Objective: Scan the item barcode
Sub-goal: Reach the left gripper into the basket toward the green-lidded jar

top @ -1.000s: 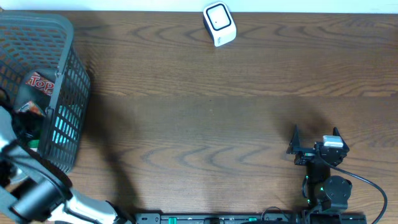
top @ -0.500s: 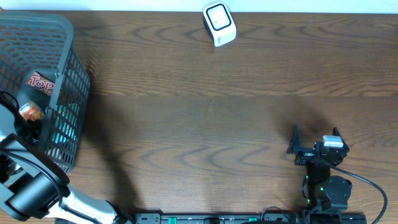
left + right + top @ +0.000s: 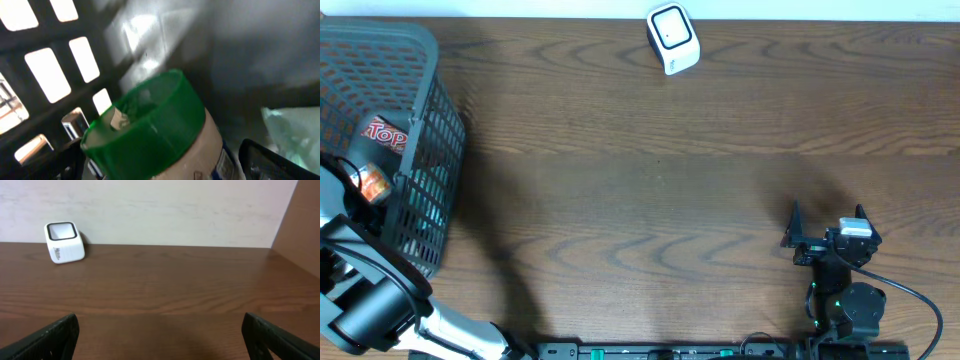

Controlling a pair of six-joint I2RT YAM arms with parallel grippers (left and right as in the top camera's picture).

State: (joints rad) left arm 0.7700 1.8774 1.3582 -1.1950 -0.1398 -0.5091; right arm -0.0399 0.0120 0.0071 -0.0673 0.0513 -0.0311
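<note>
Since the left gripper is seen with its jaws spread wide on either side of a green-capped bottle, deep inside the dark mesh basket at the left end of the wooden table, nothing is held yet. The grasp is judged the risky step. A closure on the smooth round cap alone could let the bottle slip, and a finger could be caught in the mesh openings just behind it. A pale bag beside the bottle might be pinched along with it. Where the barcode sits cannot be told. Only the left wrist view reveals the cap and the fingers flanking it. From overhead these are hidden, though a red-lettered package is shown there. Farther right, the white scanner is seen at the far edge, well apart from the basket. The right gripper is parked near the front edge, jaws apart and empty. The scanner's side face is given by both the right wrist and overhead views.
</note>
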